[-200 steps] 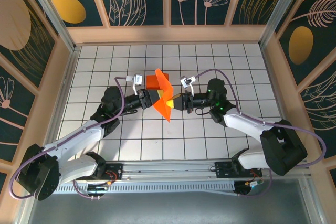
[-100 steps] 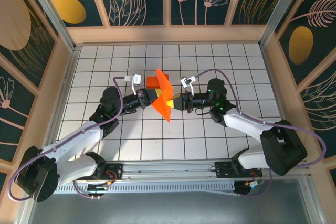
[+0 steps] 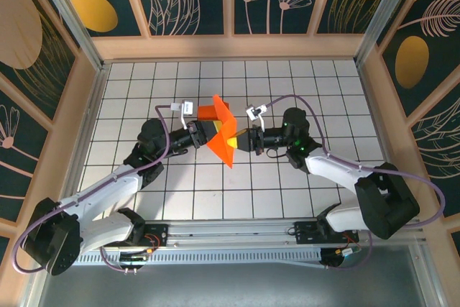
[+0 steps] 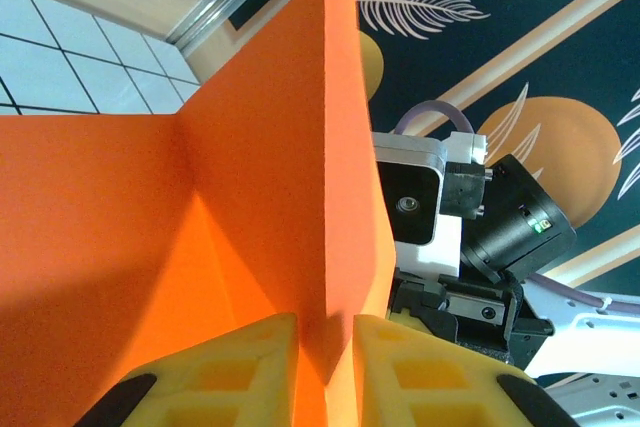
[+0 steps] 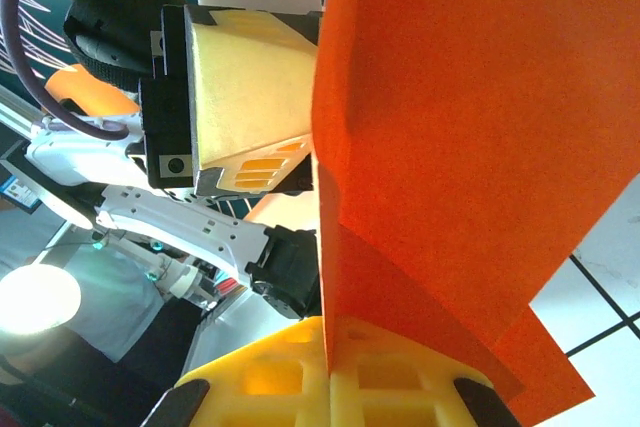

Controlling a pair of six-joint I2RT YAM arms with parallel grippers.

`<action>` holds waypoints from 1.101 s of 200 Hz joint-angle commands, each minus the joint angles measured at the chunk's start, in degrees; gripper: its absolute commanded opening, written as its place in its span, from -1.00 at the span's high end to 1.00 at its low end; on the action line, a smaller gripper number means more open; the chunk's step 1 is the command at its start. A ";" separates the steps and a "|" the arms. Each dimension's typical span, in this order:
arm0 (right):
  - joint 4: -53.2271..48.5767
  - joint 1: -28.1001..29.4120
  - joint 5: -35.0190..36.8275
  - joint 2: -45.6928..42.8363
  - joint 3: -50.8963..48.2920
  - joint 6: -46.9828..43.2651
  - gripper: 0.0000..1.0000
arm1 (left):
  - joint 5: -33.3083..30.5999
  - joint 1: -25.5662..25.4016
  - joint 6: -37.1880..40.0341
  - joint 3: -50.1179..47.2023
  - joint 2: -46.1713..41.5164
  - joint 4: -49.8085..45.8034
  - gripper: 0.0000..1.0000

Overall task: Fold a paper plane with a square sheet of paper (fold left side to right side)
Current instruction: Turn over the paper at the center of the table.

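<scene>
The sheet of paper [image 3: 219,131], bright orange and folded into a creased, pointed shape, hangs above the mid table between both grippers. My left gripper [image 3: 207,134] meets it from the left. In the left wrist view a raised fold of the paper [image 4: 250,197] runs down between the yellow fingers of that gripper [image 4: 325,367], which stand a little apart and are still closing on it. My right gripper [image 3: 239,140] holds it from the right. In the right wrist view its gripper [image 5: 327,372] is shut tight on the lower edge of the paper [image 5: 450,127].
The white grid table [image 3: 287,84] lies beneath, walled by a wooden frame [image 3: 230,48]. Both arms reach in from the near edge and almost meet at the centre. The left gripper's finger [image 5: 250,97] sits close beside the paper in the right wrist view.
The left gripper has closed its fingers further and the top flap has shifted a little. The right arm and its grip look unchanged.
</scene>
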 commanded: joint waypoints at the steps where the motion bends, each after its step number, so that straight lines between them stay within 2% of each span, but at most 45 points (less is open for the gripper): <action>1: 2.66 0.96 -0.29 1.01 1.97 1.11 1.00 | 1.18 -0.57 -0.07 -0.04 0.30 3.73 0.59; 24: 2.92 1.11 -0.05 1.32 2.00 1.16 1.00 | 1.16 -0.65 0.18 0.03 0.31 3.41 0.65; 52: 2.01 0.94 0.53 0.87 1.92 0.77 1.00 | -0.65 -0.64 0.85 -0.10 -0.61 1.86 0.82; 71: 0.02 0.51 1.41 -0.42 1.83 -0.14 0.88 | -1.77 -0.70 0.86 -0.40 -1.23 1.76 0.90; 121: -14.50 -2.21 8.64 -11.15 0.15 -6.91 0.25 | -2.99 -0.72 -0.09 -0.93 -1.20 3.67 0.96; 161: -22.88 -5.43 14.65 -18.07 -5.03 -7.86 -0.47 | -3.46 -1.09 -0.31 -0.87 -0.85 4.70 0.96; 197: -16.73 -2.85 13.88 -17.02 -8.87 -3.32 -0.72 | -3.59 -1.34 -0.55 -0.85 -0.53 5.11 0.96; 220: -10.81 1.50 13.20 -15.59 -8.90 -2.29 -0.81 | -3.77 -1.36 -0.41 -0.82 -0.49 4.93 0.96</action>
